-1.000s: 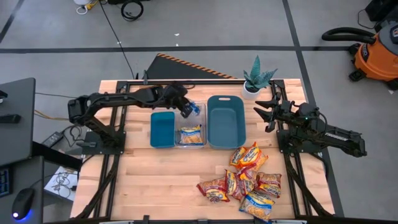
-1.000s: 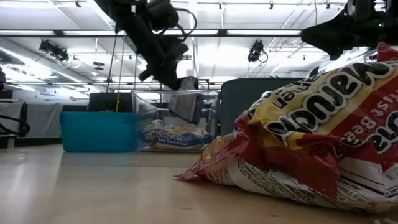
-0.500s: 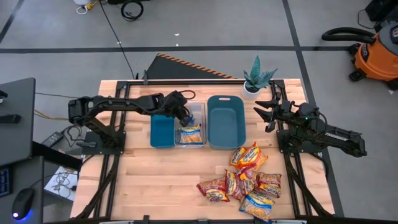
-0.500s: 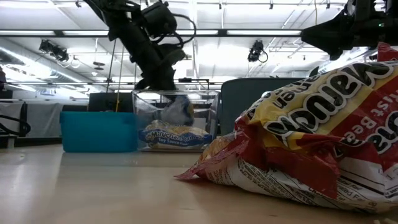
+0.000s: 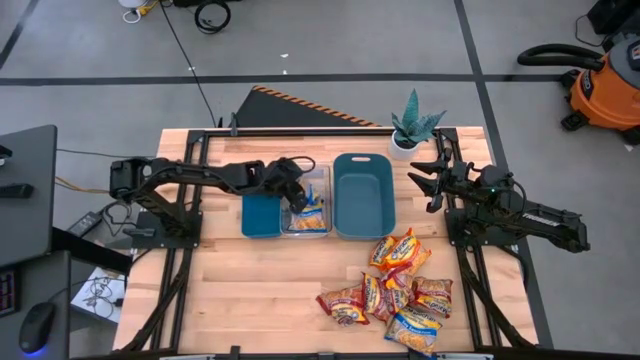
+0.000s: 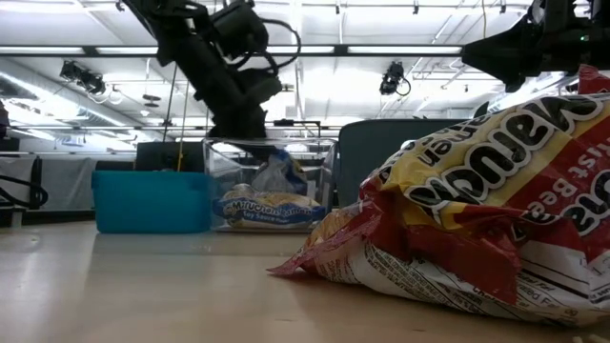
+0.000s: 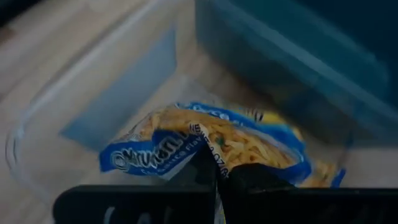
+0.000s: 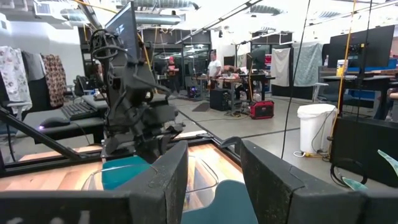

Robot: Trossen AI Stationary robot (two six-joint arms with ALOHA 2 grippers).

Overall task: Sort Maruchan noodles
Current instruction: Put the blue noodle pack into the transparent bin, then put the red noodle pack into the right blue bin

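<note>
My left gripper (image 5: 297,194) reaches down into the clear bin (image 5: 322,178) and is shut on a yellow noodle packet with blue print (image 7: 211,138). In the low view this packet (image 6: 277,175) stands just above another blue-print packet (image 6: 268,206) that lies flat on the bin's floor. Several red and orange packets (image 5: 396,286) lie heaped on the table at the near right. My right gripper (image 5: 428,183) is open and empty, held above the table's far right, next to the plant. My left gripper pinches the blue-print packet by one crinkled edge (image 7: 210,163) between its two shut fingers. The fingers slant down from the table's left. The packet juts out past the fingertips inside the clear bin, with its lower part at or on the packet below.
A small teal bin (image 5: 260,212) stands left of the clear bin and a larger teal bin (image 5: 363,196) right of it. A potted plant (image 5: 412,128) stands at the far right. Bare wood lies at the near left.
My left gripper has gone down and toward the table's near edge, from above the clear bin's far rim into the bin. It stays shut on the blue-print packet, which has dropped from rim height to just above the packet on the bin's floor.
</note>
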